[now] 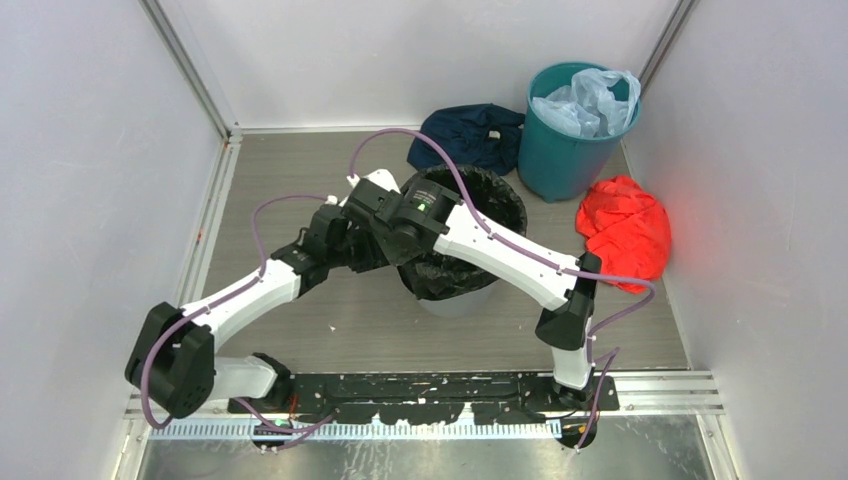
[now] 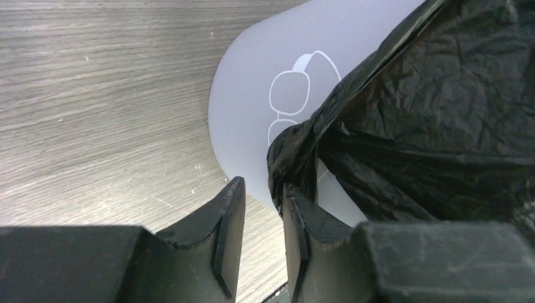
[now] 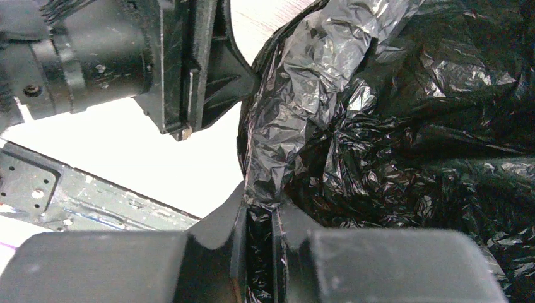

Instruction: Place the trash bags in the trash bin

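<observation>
Two robot arms work at the rim of the light grey trash bin (image 1: 455,298), which stands upright near the middle of the table (image 1: 330,325), long axis vertical and mouth facing up. The black trash bag (image 1: 440,272) is spread over that mouth, its opening also turned upward, with crinkled plastic spilling down the near and left wall toward the table. The grey wall below the plastic carries a white line drawing.

The right gripper (image 3: 260,211) reaches across the bin from the right and pinches a fold of the bag at the left rim, black film packed between its fingers. The left gripper (image 2: 262,189) meets it from the left, jaws drawn close but with a slim gap showing bare table and bin wall; a bunched fold of the bag touches the tip of its right finger (image 2: 298,208).

A teal bin (image 1: 560,160) holding a pale blue bag (image 1: 590,100) stands at the far right corner, a red cloth (image 1: 625,230) by the right edge, a navy cloth (image 1: 470,135) at the far edge.
</observation>
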